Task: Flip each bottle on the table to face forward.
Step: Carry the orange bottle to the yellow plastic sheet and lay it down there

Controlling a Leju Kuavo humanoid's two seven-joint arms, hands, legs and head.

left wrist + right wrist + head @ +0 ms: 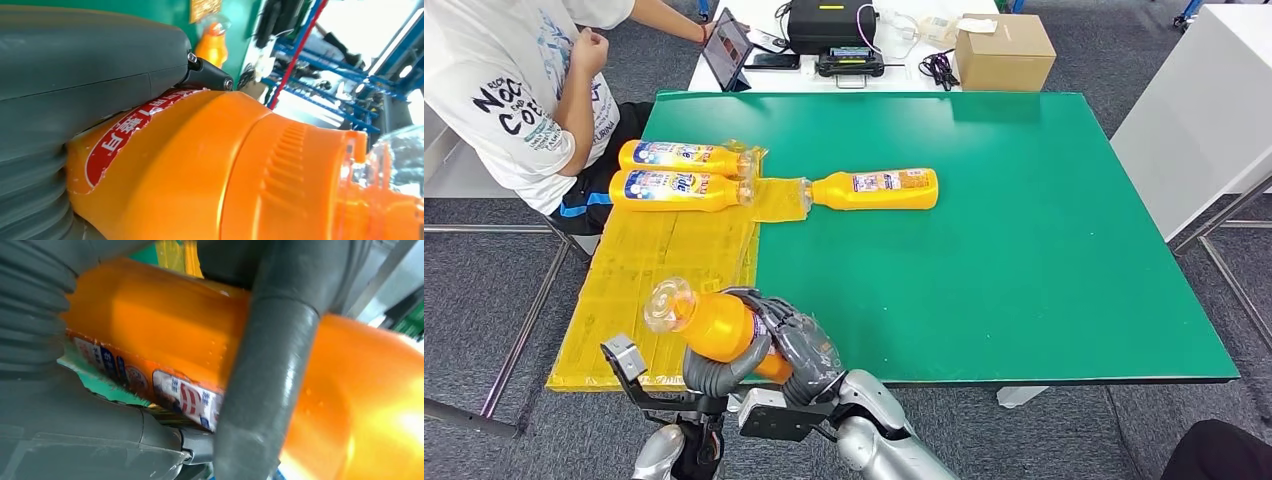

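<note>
Both hands grip one orange bottle (716, 325) off the desk's (1024, 250) near edge at 7 o'clock, the left hand (709, 368) curled beneath, the right hand (804, 345) wrapped over its body, clear cap toward 10 o'clock. The smooth plastic could likely slip or twist during a handover between hands and drop past the edge. The bottle is opaque orange plastic, like the two labelled bottles (686, 175) at 11 o'clock and the single bottle (874, 189) near 12.
</note>
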